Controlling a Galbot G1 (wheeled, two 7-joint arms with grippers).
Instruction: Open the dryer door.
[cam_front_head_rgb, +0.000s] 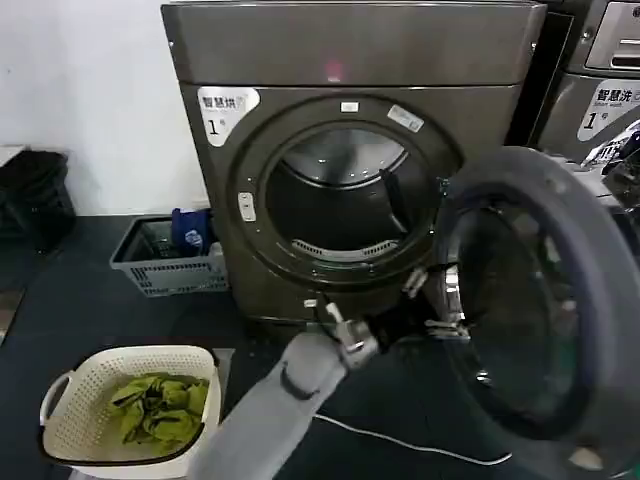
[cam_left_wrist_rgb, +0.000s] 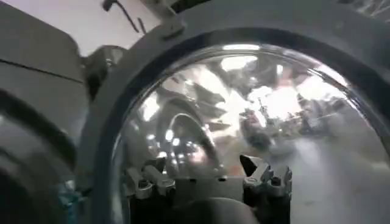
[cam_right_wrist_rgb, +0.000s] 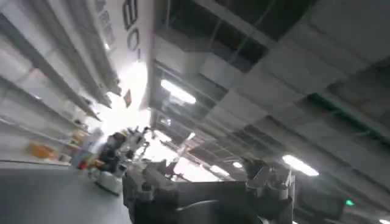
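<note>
- Head view: the big grey-bronze metallic front-loading dryer (cam_front_head_rgb: 350, 160), with a white "1" sticker (cam_front_head_rgb: 224, 110) at its upper left, stands against a white wall, its round front opening uncovered so the drum inside shows.
- Head view: the large round porthole dryer door (cam_front_head_rgb: 545, 310), with grey plastic inner rim and dark domed glass, is swung wide open to the robot's right of the opening, its inner face turned toward the camera.
- Head view: the left arm reaches up from the bottom of the picture, and the left gripper (cam_front_head_rgb: 440, 300) sits at the door's near rim, fingers spread, one above and one below, close to or touching the rim; whether they press on it I cannot tell.
- Head view: a white perforated laundry basket (cam_front_head_rgb: 75, 400) holding green cloth (cam_front_head_rgb: 160, 405) rests on the dark floor at the lower left; a grey crate (cam_front_head_rgb: 150, 270) with a blue bottle (cam_front_head_rgb: 190, 230) stands beside the dryer's left side; a lighter grey neighbouring machine (cam_front_head_rgb: 600, 100) is at the upper right.
- Left wrist view: the left gripper (cam_left_wrist_rgb: 207, 176) has its two fingers parted, tips just in front of the door's domed glass (cam_left_wrist_rgb: 244, 115), framed by the grey rim (cam_left_wrist_rgb: 122, 91).
- Right wrist view: the right gripper (cam_right_wrist_rgb: 207, 176) points up toward a ceiling with strip lights (cam_right_wrist_rgb: 177, 91), fingers apart and grasping nothing.
</note>
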